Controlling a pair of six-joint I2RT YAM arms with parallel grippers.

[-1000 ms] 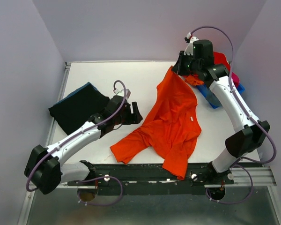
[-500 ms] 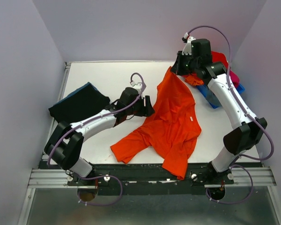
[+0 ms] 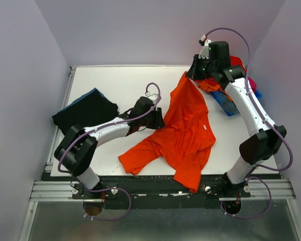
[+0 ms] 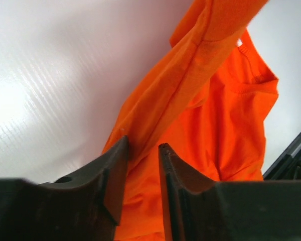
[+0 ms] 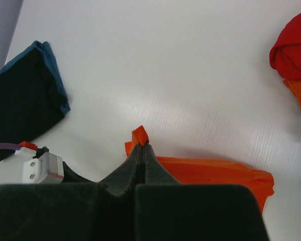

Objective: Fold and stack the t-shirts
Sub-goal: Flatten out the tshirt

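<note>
White table (image 3: 115,85), orange t-shirt (image 3: 188,135), folded black t-shirt (image 3: 83,115), blue bin (image 3: 227,106)

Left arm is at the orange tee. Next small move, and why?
Probably close the left gripper. Its jaws stand apart with a ridge of the orange t-shirt between them, so cloth is placed to pinch. The right gripper is shut on a far corner; a second grip would let both arms spread the shirt.
</note>
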